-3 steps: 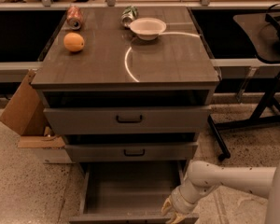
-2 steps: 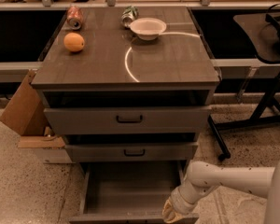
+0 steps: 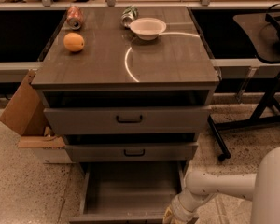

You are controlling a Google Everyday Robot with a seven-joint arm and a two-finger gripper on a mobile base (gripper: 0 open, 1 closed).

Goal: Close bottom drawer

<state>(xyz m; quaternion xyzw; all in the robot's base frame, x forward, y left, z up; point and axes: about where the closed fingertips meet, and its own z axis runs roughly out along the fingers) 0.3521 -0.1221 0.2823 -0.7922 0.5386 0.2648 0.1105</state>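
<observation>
Bottom drawer (image 3: 130, 190) of 3 open; gripper (image 3: 170, 215) at its front-right corner.

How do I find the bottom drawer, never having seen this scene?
Find the grey-brown cabinet in the middle and look below its top. The bottom drawer is the lowest of three, with the tool at its front right corner. Only it stands far out, showing its inside.

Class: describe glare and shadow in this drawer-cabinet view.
Camera view: a curved glare arc crosses the glossy cabinet top beside the white round bowl; shadow fills the gap above the top drawer; the open grey-brown bottom drawer is dim, gripper at its front-right corner.
</observation>
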